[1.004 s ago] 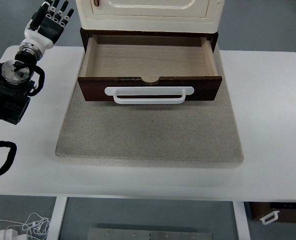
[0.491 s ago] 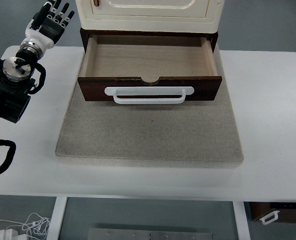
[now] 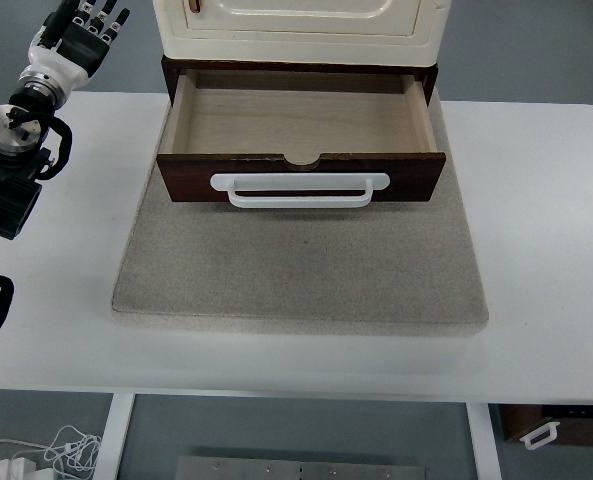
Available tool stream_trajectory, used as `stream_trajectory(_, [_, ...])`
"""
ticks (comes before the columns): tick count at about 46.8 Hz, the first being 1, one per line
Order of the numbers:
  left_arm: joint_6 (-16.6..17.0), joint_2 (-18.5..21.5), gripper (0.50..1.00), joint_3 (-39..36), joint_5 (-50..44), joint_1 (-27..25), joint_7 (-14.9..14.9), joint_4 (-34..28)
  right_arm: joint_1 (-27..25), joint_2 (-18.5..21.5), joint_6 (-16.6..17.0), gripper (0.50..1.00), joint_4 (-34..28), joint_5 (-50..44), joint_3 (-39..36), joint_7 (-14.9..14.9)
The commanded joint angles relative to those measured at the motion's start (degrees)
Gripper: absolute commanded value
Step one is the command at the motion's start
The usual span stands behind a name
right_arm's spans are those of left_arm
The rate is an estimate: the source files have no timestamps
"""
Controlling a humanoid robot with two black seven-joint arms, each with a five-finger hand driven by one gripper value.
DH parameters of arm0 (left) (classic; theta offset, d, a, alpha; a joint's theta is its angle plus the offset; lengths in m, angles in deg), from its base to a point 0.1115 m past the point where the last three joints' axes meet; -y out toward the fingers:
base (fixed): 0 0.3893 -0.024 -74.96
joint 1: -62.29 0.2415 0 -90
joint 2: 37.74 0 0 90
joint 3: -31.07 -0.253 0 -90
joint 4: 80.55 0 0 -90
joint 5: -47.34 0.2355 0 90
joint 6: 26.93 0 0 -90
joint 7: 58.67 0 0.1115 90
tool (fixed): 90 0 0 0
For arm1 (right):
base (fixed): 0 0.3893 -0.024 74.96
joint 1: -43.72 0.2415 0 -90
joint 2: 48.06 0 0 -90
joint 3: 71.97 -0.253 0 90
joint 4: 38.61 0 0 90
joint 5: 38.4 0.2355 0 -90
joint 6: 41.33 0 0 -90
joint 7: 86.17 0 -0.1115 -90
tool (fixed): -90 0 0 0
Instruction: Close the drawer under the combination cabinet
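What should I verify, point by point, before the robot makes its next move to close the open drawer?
1. Drawer is pulled out and needs pushing: ok, it stands fully open under the cream cabinet.
2. Drawer inside holds nothing that could jam: ok, only the bare wood bottom shows.
3. White handle and drawer front are free to push: ok, nothing touches them.
4. Grey mat in front of the drawer is free of things: ok.
5. Left robot hand is placed at the drawer front: not ok, it is raised at the upper left, away from the drawer, fingers spread and holding nothing.
6. Right robot hand is ready: cannot tell, it is out of view.
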Motion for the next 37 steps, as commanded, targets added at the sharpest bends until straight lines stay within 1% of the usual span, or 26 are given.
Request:
stream_trajectory(1, [0.06,1.82,1.0,0.0,0.89,-0.55,-0.14,-0.02,0.0,0.0,0.01,0.952,0.0,0.0,0.0,0.0])
stream_trajectory(5, [-0.21,3.84,1.0,0.0,2.29,-0.64,-0.32,-0.02,0.0,0.0,0.01,0.952,0.0,0.0,0.0,0.0])
stream_trajectory(9, [-1.7,5.78,1.0,0.01,3.0,-0.64,-0.49,-0.63,0.0,0.0,0.01,0.952,-0.08,0.0,0.0,0.0])
stream_trajectory(12, [-3.19,7.62,1.0,0.0,3.26,-0.47,-0.49,-2.39,0.0,0.0,0.01,0.952,0.0,0.0,0.0,0.0])
stream_trajectory(18, [-3.72,11.14,1.0,0.0,6.07,-0.47,-0.58,-6.43,0.0,0.0,0.01,0.952,0.0,0.0,0.0,0.0])
stream_trajectory(23, [-3.64,14.83,1.0,0.35,9.23,-0.73,-0.76,-12.05,0.0,0.0,0.01,0.952,0.0,0.0,0.0,0.0])
stream_trajectory(33, [-2.41,23.88,1.0,0.79,10.47,-0.99,-1.11,-28.13,0.0,0.0,0.01,0.952,0.0,0.0,0.0,0.0])
stream_trajectory(37, [-1.61,27.13,1.0,0.97,11.61,-2.13,-1.11,-32.27,0.0,0.0,0.01,0.952,0.0,0.0,0.0,0.0])
